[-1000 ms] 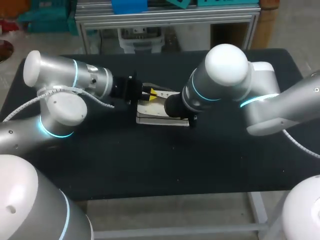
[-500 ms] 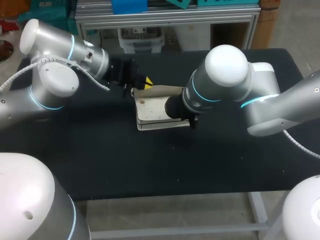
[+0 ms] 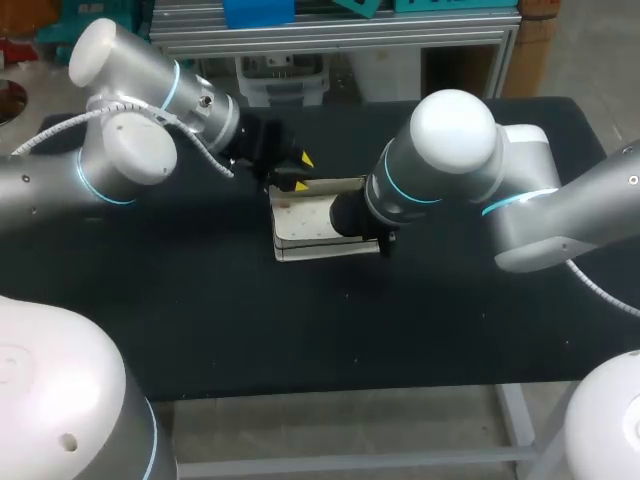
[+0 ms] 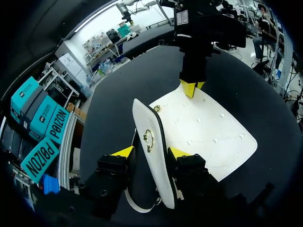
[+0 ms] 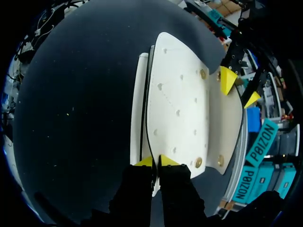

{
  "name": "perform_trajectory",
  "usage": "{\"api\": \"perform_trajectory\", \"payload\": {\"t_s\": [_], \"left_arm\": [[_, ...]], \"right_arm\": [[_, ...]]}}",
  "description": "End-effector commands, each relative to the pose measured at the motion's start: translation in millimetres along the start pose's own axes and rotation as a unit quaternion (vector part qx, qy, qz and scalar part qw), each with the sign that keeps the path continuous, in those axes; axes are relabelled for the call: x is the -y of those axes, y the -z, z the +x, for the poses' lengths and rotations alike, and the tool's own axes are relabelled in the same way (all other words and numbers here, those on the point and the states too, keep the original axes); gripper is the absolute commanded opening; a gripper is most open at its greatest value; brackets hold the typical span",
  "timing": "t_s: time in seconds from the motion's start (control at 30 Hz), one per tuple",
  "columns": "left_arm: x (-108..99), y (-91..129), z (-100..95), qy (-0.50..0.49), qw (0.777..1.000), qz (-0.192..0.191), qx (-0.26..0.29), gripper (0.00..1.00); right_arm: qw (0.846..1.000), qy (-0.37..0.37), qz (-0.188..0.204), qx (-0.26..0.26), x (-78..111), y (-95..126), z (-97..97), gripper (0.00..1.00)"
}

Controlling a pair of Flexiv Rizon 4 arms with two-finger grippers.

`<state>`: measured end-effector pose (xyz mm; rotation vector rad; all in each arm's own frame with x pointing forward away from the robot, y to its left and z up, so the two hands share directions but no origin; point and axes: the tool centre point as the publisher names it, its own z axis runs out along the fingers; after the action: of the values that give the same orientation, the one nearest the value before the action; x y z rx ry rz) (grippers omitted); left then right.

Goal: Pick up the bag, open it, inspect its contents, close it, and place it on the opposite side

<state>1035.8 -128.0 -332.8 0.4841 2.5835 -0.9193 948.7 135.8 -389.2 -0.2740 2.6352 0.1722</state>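
The bag (image 3: 310, 228) is lying flat on the table, its edge pinched by the closed tips of the right gripper (image 5: 155, 161). Its flap (image 4: 150, 142) is upright between the open fingers of the left gripper (image 4: 151, 152), with the body extending straight ahead.

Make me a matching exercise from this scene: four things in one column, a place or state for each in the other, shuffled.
1 left end effector
2 right end effector
3 clasp
4 table

A black, under the bag
B shut on the bag's edge opposite the flap
C on the flap
D open around the raised flap

Pairs: 1-D, 2-B, 3-C, 4-A
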Motion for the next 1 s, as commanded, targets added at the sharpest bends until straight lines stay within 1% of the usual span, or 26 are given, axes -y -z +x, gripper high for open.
{"api": "perform_trajectory", "payload": {"t_s": [0.03,0.2,0.47,0.57,0.7,0.77,0.87,1.0], "left_arm": [[-6.5,-15.1,-11.2,0.014,1.0,-0.01,-0.008,0.44],[-18.2,-21.4,-22.4,0.047,0.998,-0.009,-0.027,0.4],[-27.3,-25.1,-28.0,0.074,0.996,-0.012,-0.052,0.36],[-29.1,-26.4,-27.4,0.079,0.995,-0.012,-0.058,0.36],[-31.3,-26.6,-28.5,0.087,0.994,-0.011,-0.067,0.32],[-31.9,-27.9,-27.9,0.088,0.994,-0.01,-0.071,0.33],[-32.1,-29.2,-26.6,0.089,0.993,-0.01,-0.075,0.32],[-32.8,-31.0,-25.8,0.092,0.992,-0.013,-0.082,0.29]], "right_arm": [[1.0,-0.001,0.001,0.003,-0.2,-3.8,2.9,0.0],[1.0,-0.001,0.001,0.003,-0.2,-3.8,2.9,0.0],[1.0,-0.001,0.001,0.003,-0.2,-3.8,2.9,0.0],[1.0,-0.001,0.001,0.003,-0.2,-3.8,2.9,0.0],[1.0,-0.001,0.001,0.003,-0.2,-3.8,2.9,0.0],[1.0,-0.001,0.001,0.003,-0.2,-3.8,2.9,0.0],[1.0,-0.001,0.001,0.003,-0.2,-3.8,2.9,0.0],[1.0,-0.001,0.001,0.003,-0.2,-3.8,2.9,0.0]]}}
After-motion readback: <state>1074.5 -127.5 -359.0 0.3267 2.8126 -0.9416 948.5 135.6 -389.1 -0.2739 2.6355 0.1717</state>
